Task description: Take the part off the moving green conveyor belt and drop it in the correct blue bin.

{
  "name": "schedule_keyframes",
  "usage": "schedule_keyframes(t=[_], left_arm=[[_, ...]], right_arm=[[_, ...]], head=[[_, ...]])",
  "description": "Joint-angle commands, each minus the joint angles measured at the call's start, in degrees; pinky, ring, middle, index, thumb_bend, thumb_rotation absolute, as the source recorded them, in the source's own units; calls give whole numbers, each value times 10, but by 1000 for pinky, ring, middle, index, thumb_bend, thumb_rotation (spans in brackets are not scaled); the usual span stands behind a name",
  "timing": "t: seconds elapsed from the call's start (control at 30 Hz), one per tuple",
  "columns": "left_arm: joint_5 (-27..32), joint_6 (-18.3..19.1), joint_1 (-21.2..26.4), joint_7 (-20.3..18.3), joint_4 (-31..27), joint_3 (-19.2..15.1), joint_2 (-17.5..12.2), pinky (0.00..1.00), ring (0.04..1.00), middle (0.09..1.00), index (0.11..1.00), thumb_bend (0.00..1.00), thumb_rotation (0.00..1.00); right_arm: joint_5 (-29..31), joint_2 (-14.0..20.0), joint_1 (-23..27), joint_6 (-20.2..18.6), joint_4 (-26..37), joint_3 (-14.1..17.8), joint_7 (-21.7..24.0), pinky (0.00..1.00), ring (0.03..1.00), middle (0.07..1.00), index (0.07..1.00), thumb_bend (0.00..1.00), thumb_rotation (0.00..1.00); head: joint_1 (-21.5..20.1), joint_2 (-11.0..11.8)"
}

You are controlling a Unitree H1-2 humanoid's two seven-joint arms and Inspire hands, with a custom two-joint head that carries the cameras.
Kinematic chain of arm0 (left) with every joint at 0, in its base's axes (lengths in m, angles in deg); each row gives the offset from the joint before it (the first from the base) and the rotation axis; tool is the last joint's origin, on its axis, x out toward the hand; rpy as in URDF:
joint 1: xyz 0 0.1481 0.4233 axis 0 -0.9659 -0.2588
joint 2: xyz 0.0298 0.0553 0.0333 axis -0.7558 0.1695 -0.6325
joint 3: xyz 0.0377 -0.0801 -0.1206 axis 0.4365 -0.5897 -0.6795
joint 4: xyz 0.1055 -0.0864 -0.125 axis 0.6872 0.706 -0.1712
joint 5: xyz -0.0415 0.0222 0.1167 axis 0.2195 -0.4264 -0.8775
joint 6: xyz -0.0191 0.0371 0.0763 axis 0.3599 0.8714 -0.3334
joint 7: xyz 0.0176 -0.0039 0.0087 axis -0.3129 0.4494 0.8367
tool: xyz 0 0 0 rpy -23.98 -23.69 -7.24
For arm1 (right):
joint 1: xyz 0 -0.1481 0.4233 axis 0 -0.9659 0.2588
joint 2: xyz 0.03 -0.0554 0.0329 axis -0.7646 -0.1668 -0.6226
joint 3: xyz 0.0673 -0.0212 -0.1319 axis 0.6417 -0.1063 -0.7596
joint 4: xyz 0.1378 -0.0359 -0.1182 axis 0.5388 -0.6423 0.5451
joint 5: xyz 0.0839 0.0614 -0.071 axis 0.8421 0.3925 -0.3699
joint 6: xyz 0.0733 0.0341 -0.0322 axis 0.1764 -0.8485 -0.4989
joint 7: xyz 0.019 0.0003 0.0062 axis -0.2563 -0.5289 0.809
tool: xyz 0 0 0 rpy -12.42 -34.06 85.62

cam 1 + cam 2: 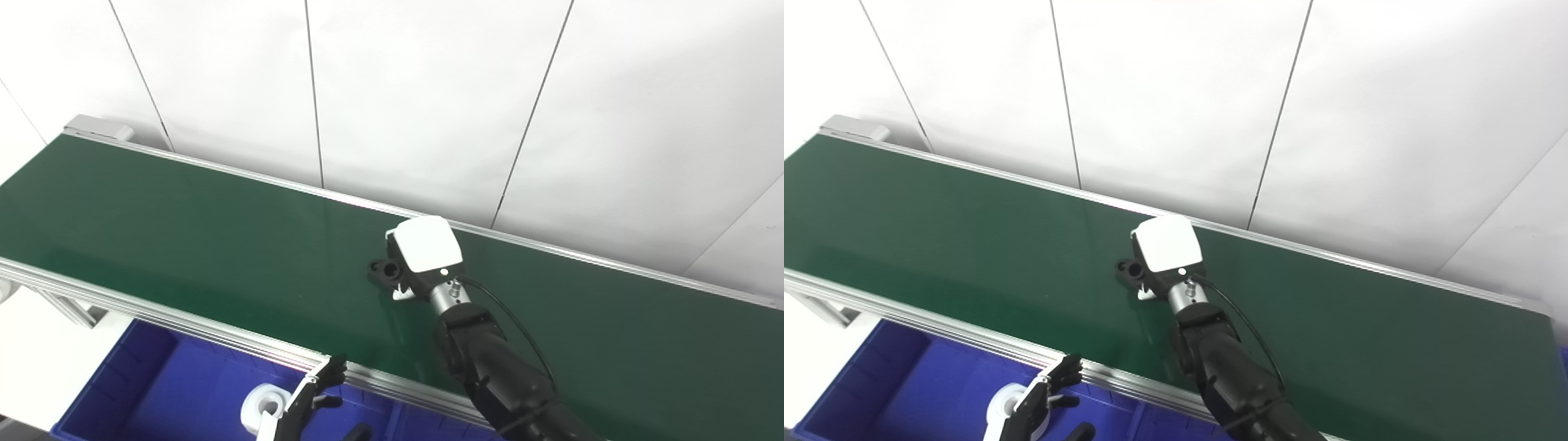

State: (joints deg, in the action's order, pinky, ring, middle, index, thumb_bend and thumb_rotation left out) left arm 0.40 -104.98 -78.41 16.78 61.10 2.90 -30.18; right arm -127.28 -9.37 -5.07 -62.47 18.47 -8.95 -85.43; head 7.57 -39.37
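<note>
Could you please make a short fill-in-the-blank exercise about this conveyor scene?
1. The small black part lies on the ___ conveyor belt.
2. The ___ hand is right at the part.
3. The white ring lies in the ___ plastic bin.
4. The left hand waits above the ___.

Answers: green; right; blue; bin
</note>
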Motion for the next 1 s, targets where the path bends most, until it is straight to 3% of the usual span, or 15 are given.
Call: schedule_keyframes(t=[0.0, 0.17, 0.23, 0.3, 0.4, 0.5, 0.7, 0.87, 0.97], left_arm=[[-8, 12, -54, -15, -35, 142, 117, 705, 793, 832, 828, 586, 720], [17, 40, -54, -36, -76, 124, 102, 728, 799, 841, 836, 554, 731], [27, 59, -55, -47, -95, 116, 96, 733, 796, 843, 840, 552, 745], [35, 72, -53, -57, -111, 109, 89, 745, 795, 845, 849, 548, 778], [59, 87, -46, -73, -128, 95, 77, 796, 802, 851, 877, 586, 834], [74, 100, -40, -82, -143, 79, 71, 829, 811, 854, 893, 571, 859], [97, 123, -24, -99, -173, 53, 53, 871, 842, 873, 920, 494, 939], [118, 182, -12, -124, -216, 38, 34, 939, 874, 908, 960, 511, 978], [129, 209, -6, -141, -237, 30, 23, 953, 905, 934, 987, 546, 993]], right_arm=[[7, 21, -19, 21, 88, 4, 48, 112, 175, 291, 490, 516, 116], [-31, 62, -41, 15, 222, -5, 106, 120, 181, 318, 488, 511, 121], [-44, 78, -51, 19, 265, -5, 126, 118, 180, 430, 486, 523, 31], [-53, 94, -66, 24, 306, 0, 139, 109, 170, 462, 486, 526, 6], [-65, 107, -83, 23, 354, 8, 167, 103, 162, 469, 485, 528, 0], [-86, 125, -109, 18, 414, 14, 207, 104, 165, 470, 484, 528, 0], [-132, 154, -180, 37, 520, 28, 261, 89, 154, 470, 483, 529, 0], [-174, 156, -251, 45, 601, 45, 367, 84, 152, 470, 484, 529, 0], [-194, 153, -291, 60, 637, 56, 408, 84, 149, 470, 483, 531, 0]], head=[[-16, -4], [-59, -12], [-82, -17], [-103, -24], [-125, -34], [-163, -51], [-199, -85], [-224, -119], [-229, -125]])
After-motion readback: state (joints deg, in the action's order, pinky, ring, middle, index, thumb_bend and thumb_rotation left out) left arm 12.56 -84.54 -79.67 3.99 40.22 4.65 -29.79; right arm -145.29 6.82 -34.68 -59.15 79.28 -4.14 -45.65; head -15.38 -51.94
